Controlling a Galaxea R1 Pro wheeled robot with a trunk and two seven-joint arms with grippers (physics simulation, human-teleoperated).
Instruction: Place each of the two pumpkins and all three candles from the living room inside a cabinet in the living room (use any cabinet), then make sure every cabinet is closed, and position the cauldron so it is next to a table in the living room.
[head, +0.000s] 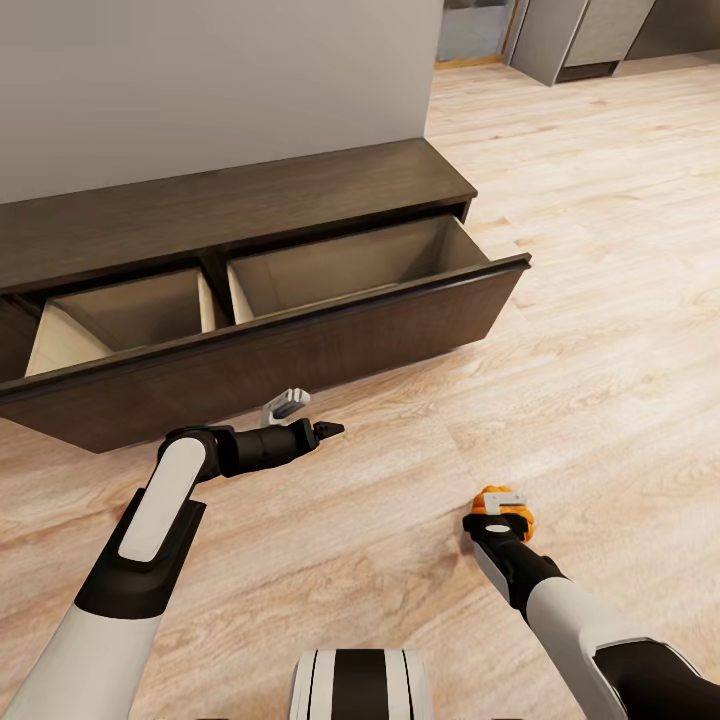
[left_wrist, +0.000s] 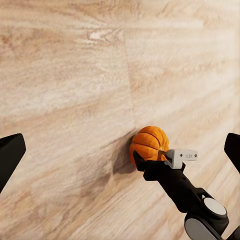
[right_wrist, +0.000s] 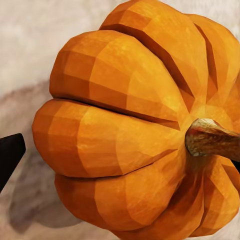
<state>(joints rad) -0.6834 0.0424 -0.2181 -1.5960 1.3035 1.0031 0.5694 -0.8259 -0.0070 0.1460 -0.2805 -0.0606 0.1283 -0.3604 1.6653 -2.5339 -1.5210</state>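
Now we take the cabinet (head: 240, 200) as our landmark: a long, low dark unit against the grey wall, its wide drawer front (head: 300, 350) pulled out over the plank floor (head: 600, 250). Two pale compartments stand open behind that front, and as far as we can see into them neither holds anything.

Our right gripper (head: 500, 512) is well out from the drawer front, toward the cabinet's open-floor end, and is open around a pumpkin (head: 503, 508). The left wrist view shows the pumpkin (left_wrist: 148, 145) at the tip of that arm with its shadow on the boards beside it. The right wrist view shows its ribs close up (right_wrist: 125, 125), with the brown stem (right_wrist: 212, 140) pointing sideways across the frame, so we judge the short stem axis to lie roughly level rather than upright.

Our left gripper (head: 305, 418) hovers just in front of the drawer, fingers spread and holding nothing.

We judge the task to be early: a drawer is open and one pumpkin is between our open right fingers, but nothing is stowed yet; the closing of the cabinet and the cauldron's placement remain.
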